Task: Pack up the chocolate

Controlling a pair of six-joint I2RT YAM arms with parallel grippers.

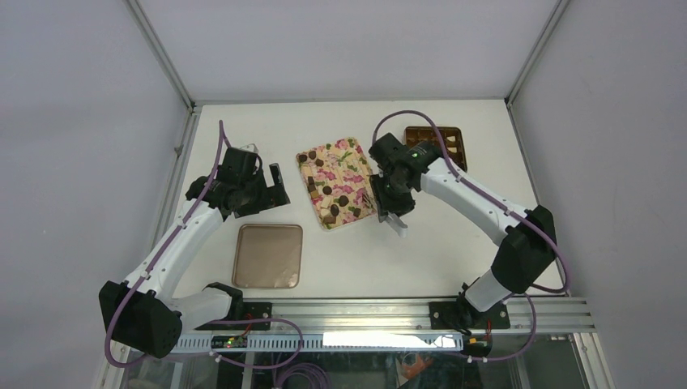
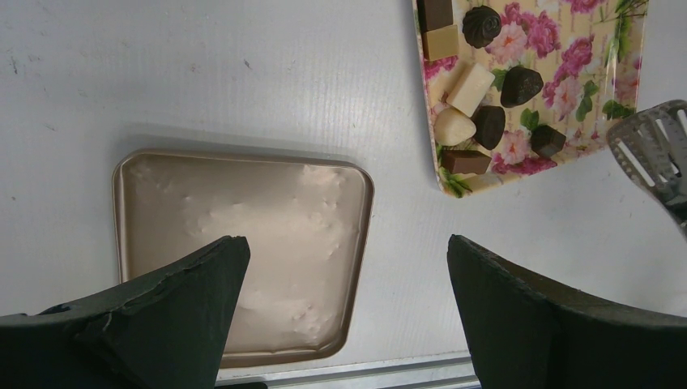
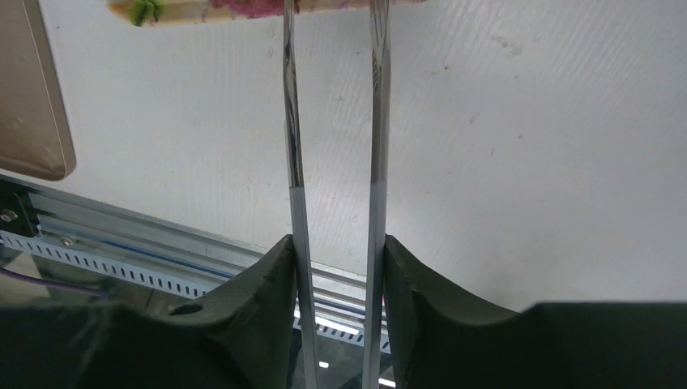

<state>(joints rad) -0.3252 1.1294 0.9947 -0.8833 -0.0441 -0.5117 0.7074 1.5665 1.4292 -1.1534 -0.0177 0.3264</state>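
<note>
Several pieces of chocolate [image 1: 343, 200] lie on a floral tray [image 1: 356, 154] in the middle of the table. The left wrist view shows them up close, dark chocolate [image 2: 520, 85] among a few pale pieces. My right gripper [image 1: 387, 203] hovers at the tray's right edge, partly closed on a pair of metal tongs [image 3: 374, 121] whose two arms run between its fingers [image 3: 267, 275]. The tongs' tip [image 2: 652, 150] hangs over the tray's right edge. My left gripper [image 1: 271, 188] is open and holds nothing, left of the tray and above the flat lid [image 2: 243, 219].
A brown box with grid compartments [image 1: 437, 144] sits at the back right, partly behind my right arm. The tan lid [image 1: 268, 255] lies near the front rail [image 1: 364, 312]. White walls and frame posts bound the table.
</note>
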